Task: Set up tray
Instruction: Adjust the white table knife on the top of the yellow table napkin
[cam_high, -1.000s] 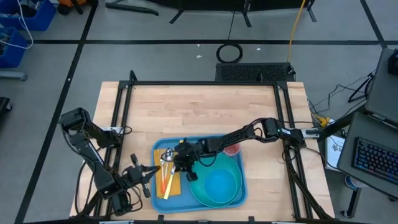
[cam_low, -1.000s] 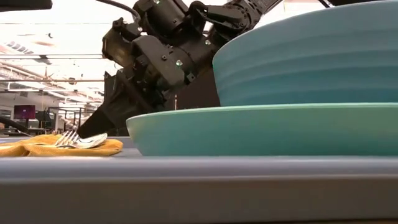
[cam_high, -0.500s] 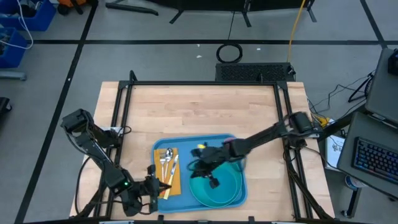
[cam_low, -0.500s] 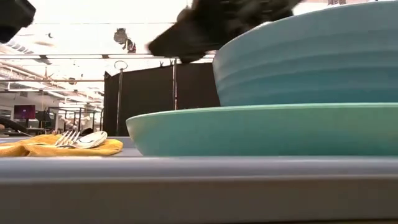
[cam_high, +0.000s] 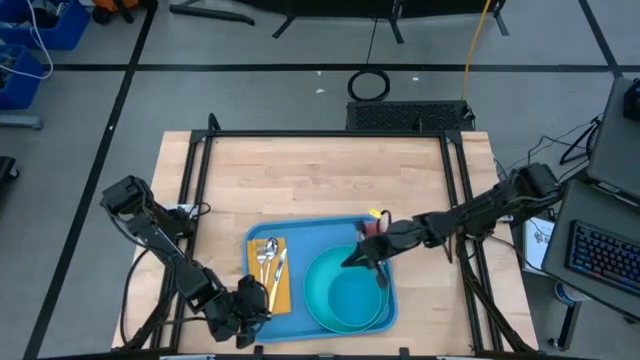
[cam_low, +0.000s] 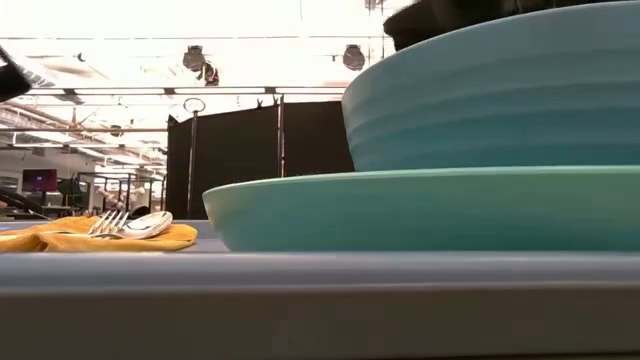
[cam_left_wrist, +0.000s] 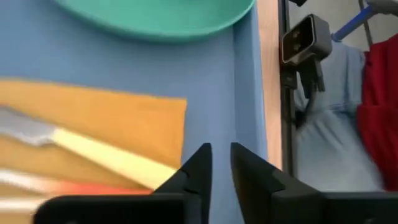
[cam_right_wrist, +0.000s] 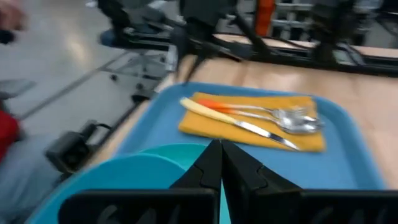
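A pale wooden worktop (cam_high: 320, 175) stands on a grey floor with dark lines, inside a black metal frame; a coil of black cable (cam_high: 368, 84) lies on the floor at 12 o'clock from it. In the low view a big hall with ceiling lamps and a dark partition shows behind.

The tray (cam_high: 330, 232), blue with a low rim, lies at the near edge of the worktop, about 6 o'clock from its middle. On the tray's 9 o'clock side lies a yellow napkin (cam_high: 272, 283). On the napkin rest a fork and a spoon (cam_high: 267, 254), one of them with an orange handle, and beside them a knife (cam_right_wrist: 231, 121) with a pale yellow handle. On the 3 o'clock side of the tray stands a round turquoise plate (cam_high: 348, 297), and a turquoise bowl (cam_low: 500, 90) stands on it. A small red thing (cam_high: 374, 228) is at the tray's far right corner; what it is I cannot tell.

The left claw (cam_high: 250, 298) hangs low at the near left corner of the tray, just at the napkin's edge. Its fingers (cam_left_wrist: 198, 167) are a little apart, with a narrow gap, and nothing is between them. The right claw (cam_high: 358, 259) is over the far rim of the plate, at about 1 o'clock of it. Its fingers (cam_right_wrist: 211, 163) are pressed together and hold nothing.

In the left wrist view, blue and red cloth of a person (cam_left_wrist: 348, 137) shows beyond the worktop's edge.
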